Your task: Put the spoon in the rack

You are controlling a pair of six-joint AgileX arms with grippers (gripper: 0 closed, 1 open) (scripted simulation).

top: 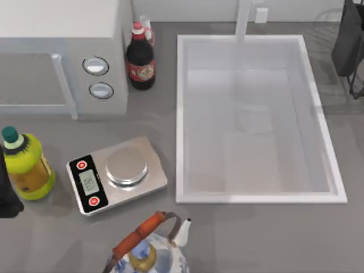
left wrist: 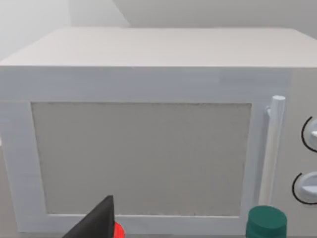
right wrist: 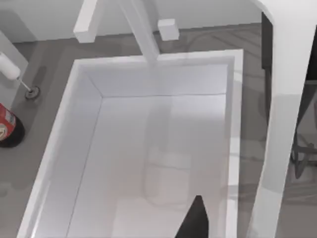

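Note:
In the right wrist view the white spoon (right wrist: pixel 283 99) rises large and close, held in the air, wide at one end and tapering toward my right gripper (right wrist: pixel 225 232). That gripper is shut on the spoon, and one dark fingertip (right wrist: pixel 197 218) shows beside it. Behind the spoon is the rack (right wrist: pixel 266 47), a dark slab with thin wires. In the top view the rack (top: pixel 348 40) stands at the back right corner of the table. My left gripper (top: pixel 4 196) is parked at the table's left edge, facing the microwave.
A white sink basin (top: pixel 182 114) with a faucet (top: pixel 244 20) takes up the middle right. The microwave (top: pixel 62 34) and cola bottle (top: pixel 140 60) stand at the back left. A scale (top: pixel 116 173), yellow bottle (top: pixel 25 165) and teapot (top: pixel 148 250) sit at the front left.

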